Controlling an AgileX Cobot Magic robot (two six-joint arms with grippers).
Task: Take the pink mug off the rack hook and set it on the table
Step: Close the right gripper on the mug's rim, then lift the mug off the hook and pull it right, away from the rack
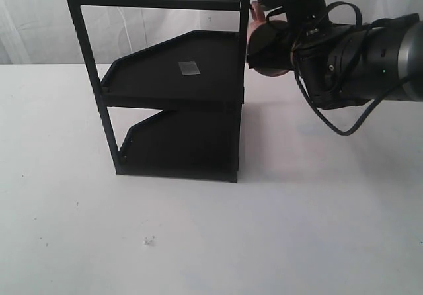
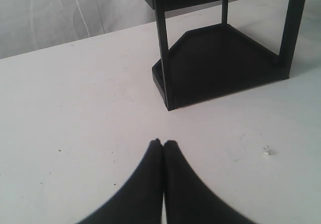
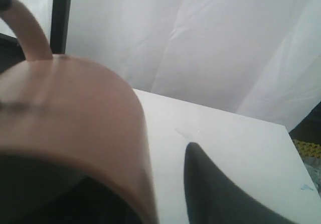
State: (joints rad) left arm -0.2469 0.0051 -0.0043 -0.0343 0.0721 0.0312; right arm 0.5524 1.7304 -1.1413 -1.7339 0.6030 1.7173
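One rack (image 1: 178, 103) stands on the table (image 1: 297, 229), black, with two shelves. There is one pink mug (image 1: 264, 47), two grippers, and one white crumb (image 1: 149, 241) on the table in front of the rack.

The pink mug hangs high beside the rack, against the upright post on the side of the right arm and above the level of the upper shelf, well clear of the table. The right gripper (image 1: 276, 47) reaches in around it.

Only the exterior view shows most of the rack, and a single pale sticker (image 1: 189, 68) on its upper shelf. It does not show the left gripper at all.

Only the right wrist view shows the mug close up: its handle (image 3: 30, 28) arches up to the dark tip of the rack hook (image 3: 4, 0). One dark finger (image 3: 215, 194) shows beside the mug's wall, with a strip of table between the two. The other finger is hidden, so the jaws stand parted and no grip on the mug is visible.

Only the left wrist view shows the left gripper (image 2: 161, 143). Its two fingertips are pressed together on nothing, above the table in front of the rack's lower shelf (image 2: 220, 58).
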